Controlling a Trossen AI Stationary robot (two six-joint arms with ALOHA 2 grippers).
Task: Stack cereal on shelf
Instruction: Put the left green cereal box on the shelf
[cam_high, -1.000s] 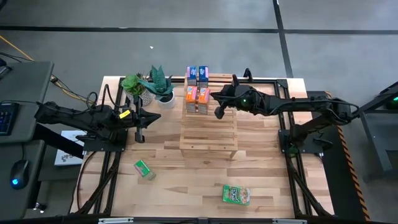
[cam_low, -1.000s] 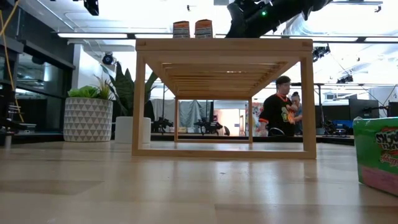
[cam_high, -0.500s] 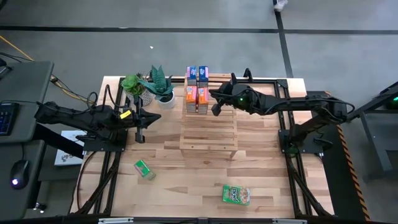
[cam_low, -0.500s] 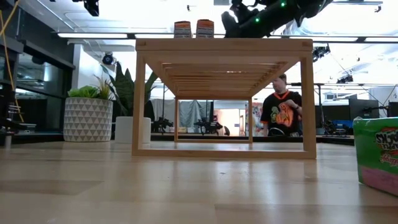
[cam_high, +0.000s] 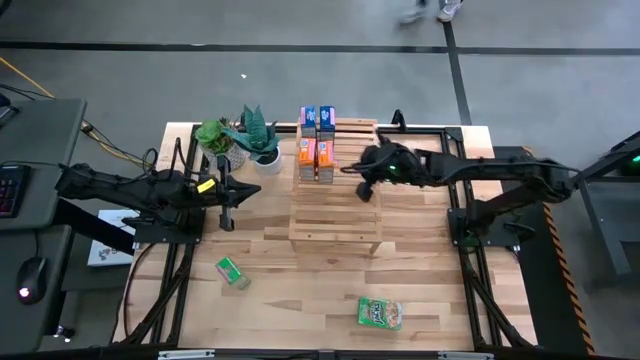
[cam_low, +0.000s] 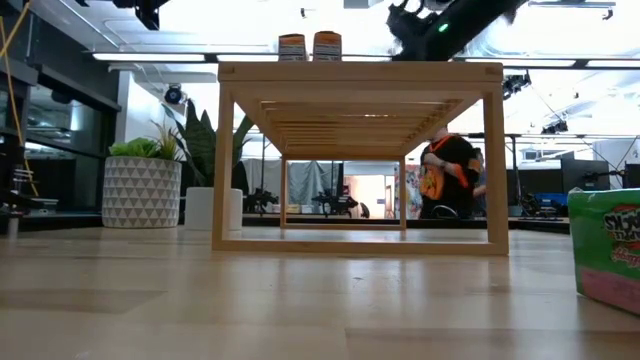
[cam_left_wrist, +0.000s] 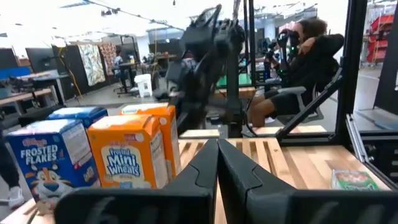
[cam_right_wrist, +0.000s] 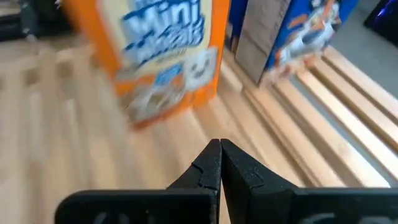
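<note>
Backing off from the orange Mini Wheats boxes (cam_high: 317, 159) on the shelf (cam_high: 335, 215), the right gripper (cam_high: 364, 189) is clenched empty.

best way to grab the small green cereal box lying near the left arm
The small green box lies flat on the table, turned at an angle, with bare wood around it. Probably best to come straight down from above and pinch across its two long edges, the narrower span, with the fingers turned to match its angle. The left gripper is nearest.

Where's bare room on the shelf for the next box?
The shelf is bare in front of the orange boxes, down to its near edge. Its back left is taken by the blue boxes; the right gripper is alongside the orange ones.
</note>
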